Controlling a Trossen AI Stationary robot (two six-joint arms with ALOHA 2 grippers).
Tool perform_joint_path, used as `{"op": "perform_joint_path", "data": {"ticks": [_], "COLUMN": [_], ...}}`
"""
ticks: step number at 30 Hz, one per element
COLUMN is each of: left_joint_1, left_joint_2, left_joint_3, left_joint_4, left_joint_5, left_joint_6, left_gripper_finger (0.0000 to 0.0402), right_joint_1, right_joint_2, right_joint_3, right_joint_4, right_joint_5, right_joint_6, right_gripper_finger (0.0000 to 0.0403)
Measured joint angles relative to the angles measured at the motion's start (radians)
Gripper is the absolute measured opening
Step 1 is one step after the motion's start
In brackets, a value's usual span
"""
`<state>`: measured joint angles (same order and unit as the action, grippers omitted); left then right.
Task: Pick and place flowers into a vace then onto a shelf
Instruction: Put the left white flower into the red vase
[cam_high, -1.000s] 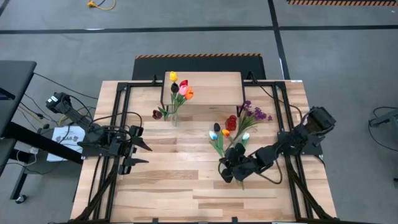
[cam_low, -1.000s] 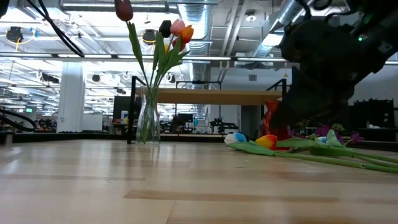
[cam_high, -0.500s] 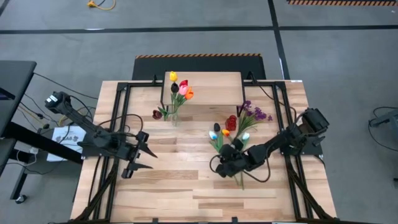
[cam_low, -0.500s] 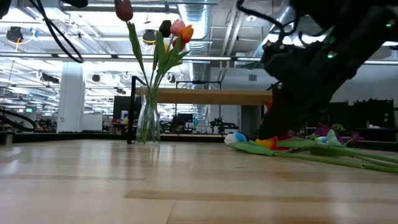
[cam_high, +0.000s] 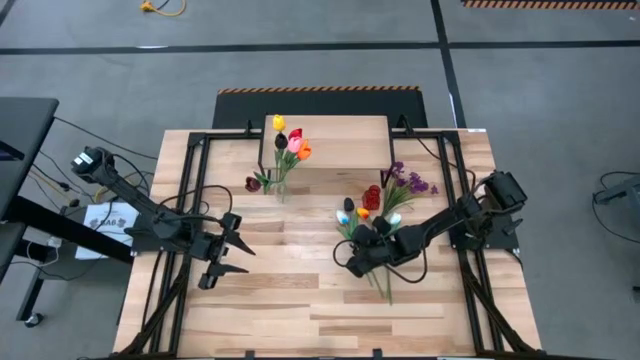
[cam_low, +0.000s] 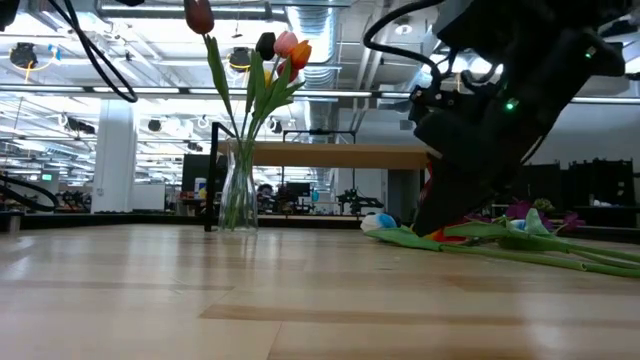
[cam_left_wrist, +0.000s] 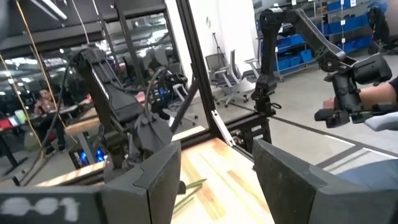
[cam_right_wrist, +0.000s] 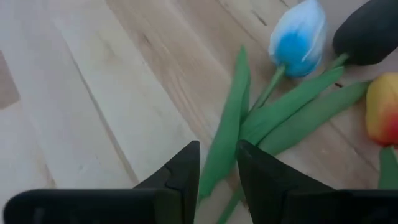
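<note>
High view: the right gripper (cam_high: 357, 262) is low over the stems of the loose flowers (cam_high: 372, 208), which lie right of the table's (cam_high: 300, 300) middle; the vase (cam_high: 281, 186) stands near the far edge, just in front of the shelf (cam_high: 340, 135), already holding several tulips. The left gripper (cam_high: 232, 259) waits near the left edge, fingers spread. Low view: the right gripper (cam_low: 432, 215) sits almost on the tabletop above the stems. Right wrist view: its fingers (cam_right_wrist: 186, 171) are slightly apart, straddling a green leaf beside the blue tulip (cam_right_wrist: 297, 36). Judgement: close on one stem only, below the head, and lift straight to avoid dragging neighbours.
</note>
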<state>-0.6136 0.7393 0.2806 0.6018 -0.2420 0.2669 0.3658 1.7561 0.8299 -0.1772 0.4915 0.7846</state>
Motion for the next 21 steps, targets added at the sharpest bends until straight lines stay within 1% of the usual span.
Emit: {"op": "perform_joint_path", "data": {"ticks": [4, 8, 12, 15, 17, 21], "left_joint_1": [0.000, 0.000, 0.000, 0.000, 0.000, 0.000], "left_joint_2": [0.000, 0.000, 0.000, 0.000, 0.000, 0.000], "left_joint_3": [0.000, 0.000, 0.000, 0.000, 0.000, 0.000], "left_joint_4": [0.000, 0.003, 0.007, 0.017, 0.022, 0.023], "left_joint_5": [0.000, 0.000, 0.000, -0.001, -0.001, -0.002], "left_joint_6": [0.016, 0.016, 0.008, 0.008, 0.006, 0.004], "left_gripper_finger": [0.0192, 0.0192, 0.0192, 0.0192, 0.0192, 0.0192], "right_joint_1": [-0.015, -0.029, -0.033, -0.024, -0.021, -0.016], "right_joint_2": [0.005, 0.067, 0.118, 0.124, 0.116, 0.100], "right_joint_3": [0.000, 0.004, 0.012, 0.016, 0.016, 0.031], "right_joint_4": [-0.012, 0.024, 0.044, 0.049, 0.050, 0.041], "right_joint_5": [-0.034, -0.073, -0.040, -0.026, -0.037, -0.078], "right_joint_6": [-0.029, -0.059, -0.043, -0.035, -0.035, -0.036], "right_gripper_finger": [0.0102, 0.0103, 0.0103, 0.0099, 0.0084, 0.0019]}}
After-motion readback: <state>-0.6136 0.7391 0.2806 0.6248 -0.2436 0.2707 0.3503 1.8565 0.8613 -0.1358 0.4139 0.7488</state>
